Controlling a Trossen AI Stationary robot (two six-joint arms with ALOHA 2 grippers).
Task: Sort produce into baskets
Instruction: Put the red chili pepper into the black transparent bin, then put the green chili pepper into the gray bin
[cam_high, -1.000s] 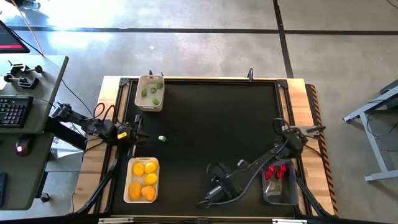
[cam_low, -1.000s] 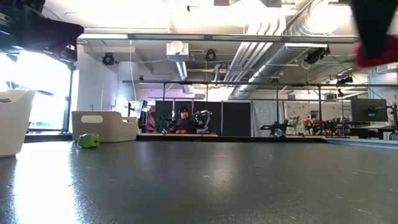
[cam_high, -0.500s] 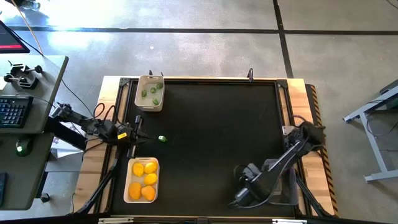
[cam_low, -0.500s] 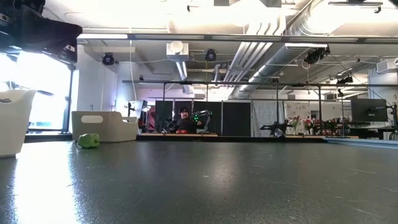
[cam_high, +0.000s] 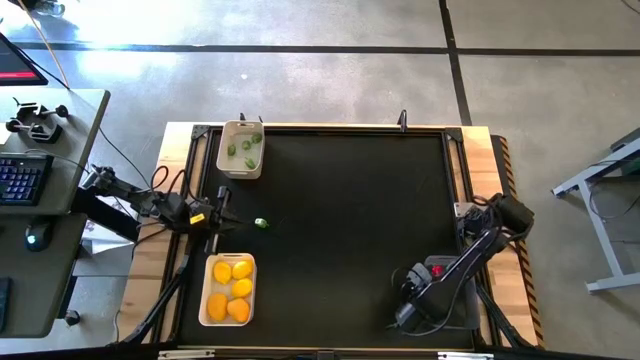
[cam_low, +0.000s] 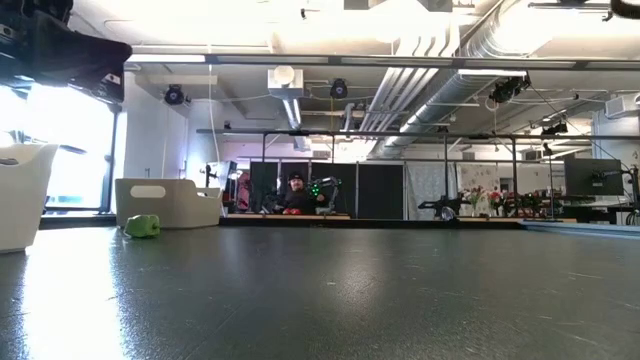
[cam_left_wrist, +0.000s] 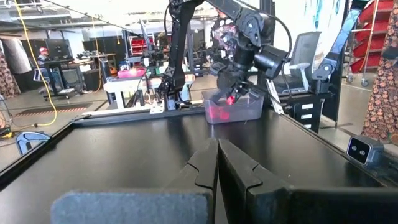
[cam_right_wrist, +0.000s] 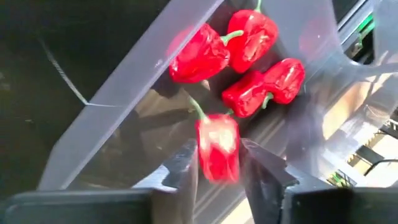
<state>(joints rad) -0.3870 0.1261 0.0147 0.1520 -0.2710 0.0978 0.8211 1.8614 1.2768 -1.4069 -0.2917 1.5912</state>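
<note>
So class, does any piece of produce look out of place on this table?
Yes: one green piece lies loose on the black mat, outside every bin, between the beige tub of greens and the white tray of yellow pieces, near the left gripper.

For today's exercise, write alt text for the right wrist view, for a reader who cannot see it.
A red pepper sits between the right gripper's parted dark fingers, above a clear bin. Four more red peppers lie in the bin, which stands on a black table.

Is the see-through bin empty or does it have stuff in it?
Not empty. The clear bin holds four red peppers, and a fifth pepper sits between the right gripper's fingers above it.
</note>
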